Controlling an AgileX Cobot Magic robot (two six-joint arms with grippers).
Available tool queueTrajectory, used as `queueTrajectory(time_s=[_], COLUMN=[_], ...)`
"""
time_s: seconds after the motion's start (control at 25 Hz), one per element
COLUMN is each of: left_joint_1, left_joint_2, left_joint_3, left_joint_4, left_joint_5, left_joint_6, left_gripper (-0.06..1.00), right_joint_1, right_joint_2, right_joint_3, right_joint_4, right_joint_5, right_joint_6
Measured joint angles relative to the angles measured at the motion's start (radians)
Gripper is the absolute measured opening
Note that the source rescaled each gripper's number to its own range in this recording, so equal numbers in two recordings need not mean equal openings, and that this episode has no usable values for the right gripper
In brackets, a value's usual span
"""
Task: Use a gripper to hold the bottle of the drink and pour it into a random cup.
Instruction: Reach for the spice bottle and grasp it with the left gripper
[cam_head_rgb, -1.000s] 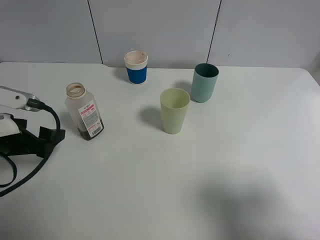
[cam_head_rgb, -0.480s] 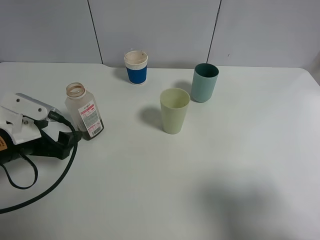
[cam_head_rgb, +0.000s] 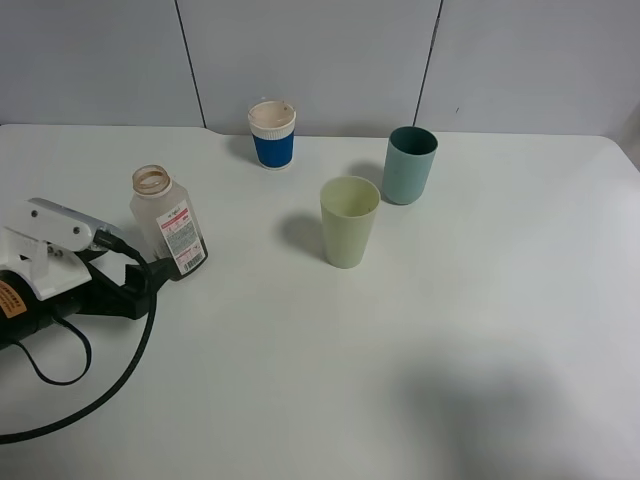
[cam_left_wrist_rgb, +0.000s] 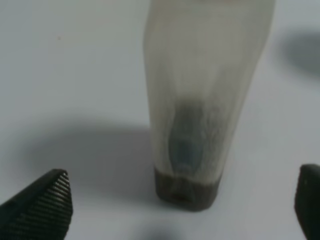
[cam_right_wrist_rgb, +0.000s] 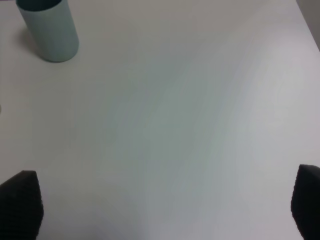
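Note:
The bottle (cam_head_rgb: 168, 222) stands upright and uncapped on the table's left side, with a little dark brown drink (cam_head_rgb: 185, 264) at its base. My left gripper (cam_head_rgb: 140, 285) is open just left of and in front of the bottle, not touching it. In the left wrist view the bottle (cam_left_wrist_rgb: 200, 100) fills the middle, the drink (cam_left_wrist_rgb: 185, 191) is at its bottom, and the open gripper (cam_left_wrist_rgb: 177, 220) has a fingertip (cam_left_wrist_rgb: 42, 207) on each side. The pale yellow-green cup (cam_head_rgb: 349, 222) stands upright mid-table. My right gripper (cam_right_wrist_rgb: 162, 210) is open and empty over bare table.
A teal tumbler (cam_head_rgb: 409, 165) stands behind and to the right of the cup; it also shows in the right wrist view (cam_right_wrist_rgb: 50, 30). A short blue-and-white cup (cam_head_rgb: 272, 134) stands at the back. A black cable (cam_head_rgb: 100, 390) loops on the table's left front.
My left arm has moved right across the table toward the bottle, bringing its open jaws close to the bottle's base. The bottle and cups have not moved.

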Motion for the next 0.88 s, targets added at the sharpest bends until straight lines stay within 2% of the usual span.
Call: queueTrajectory(time_s=[0.2,0.36,0.44,0.52,0.6,0.88], left_joint_1=[0.000,0.000,0.000,0.000,0.000,0.000], left_joint_2=[0.123,0.146,0.146,0.143,0.143,0.143], left_joint_3=[0.000,0.000,-0.001,-0.007,-0.014,-0.050], left_joint_4=[0.000,0.000,0.000,0.005,0.016,0.047], left_joint_5=[-0.012,-0.012,-0.013,-0.014,-0.017,-0.021], left_joint_6=[0.000,0.001,0.002,0.014,0.028,0.029], left_gripper=[0.98,0.97,0.92,0.82,0.77,0.77], right_joint_1=[0.000,0.000,0.000,0.000,0.000,0.000], right_joint_2=[0.000,0.000,0.000,0.000,0.000,0.000], right_joint_3=[0.000,0.000,0.000,0.000,0.000,0.000], right_joint_4=[0.000,0.000,0.000,0.000,0.000,0.000], right_joint_5=[0.000,0.000,0.000,0.000,0.000,0.000], right_joint_6=[0.000,0.000,0.000,0.000,0.000,0.000])
